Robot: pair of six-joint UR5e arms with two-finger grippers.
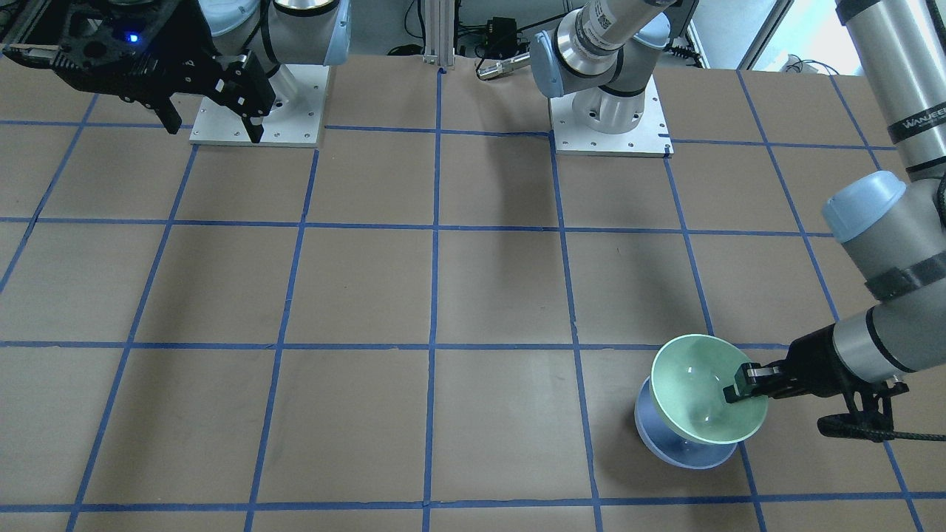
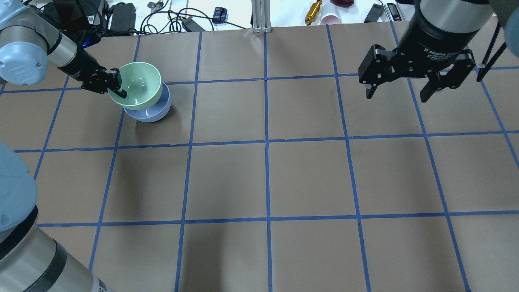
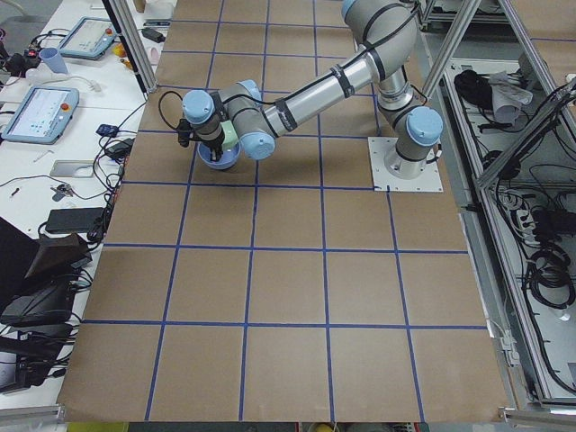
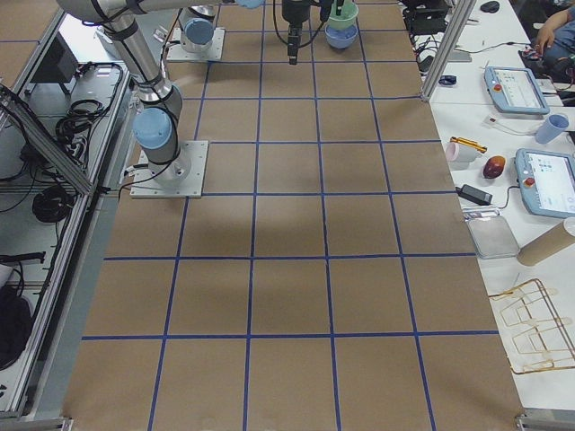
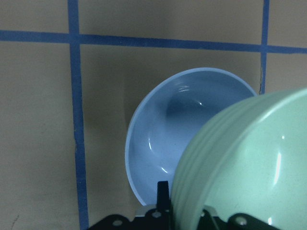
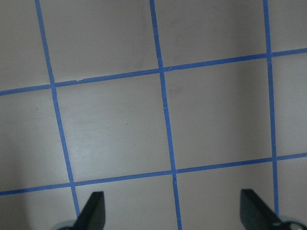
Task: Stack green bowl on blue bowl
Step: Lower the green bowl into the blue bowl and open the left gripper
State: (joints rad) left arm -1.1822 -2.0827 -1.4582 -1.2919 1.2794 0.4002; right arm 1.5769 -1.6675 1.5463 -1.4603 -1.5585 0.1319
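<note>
My left gripper point(image 2: 117, 87) is shut on the rim of the green bowl point(image 2: 138, 83) and holds it tilted just above the blue bowl point(image 2: 152, 113), which sits on the table at the far left. In the front view the green bowl point(image 1: 702, 391) overlaps the blue bowl point(image 1: 680, 447), with the left gripper point(image 1: 739, 388) pinching its rim. In the left wrist view the green bowl point(image 5: 249, 167) covers part of the blue bowl point(image 5: 177, 134). My right gripper point(image 2: 399, 91) is open and empty, high over the table's right side.
The table point(image 2: 263, 174) is brown paper with a blue tape grid. Cables, a yellow tool point(image 2: 313, 11) and a cup point(image 2: 331, 18) lie beyond its far edge. The arm bases point(image 1: 610, 125) stand on the robot's side.
</note>
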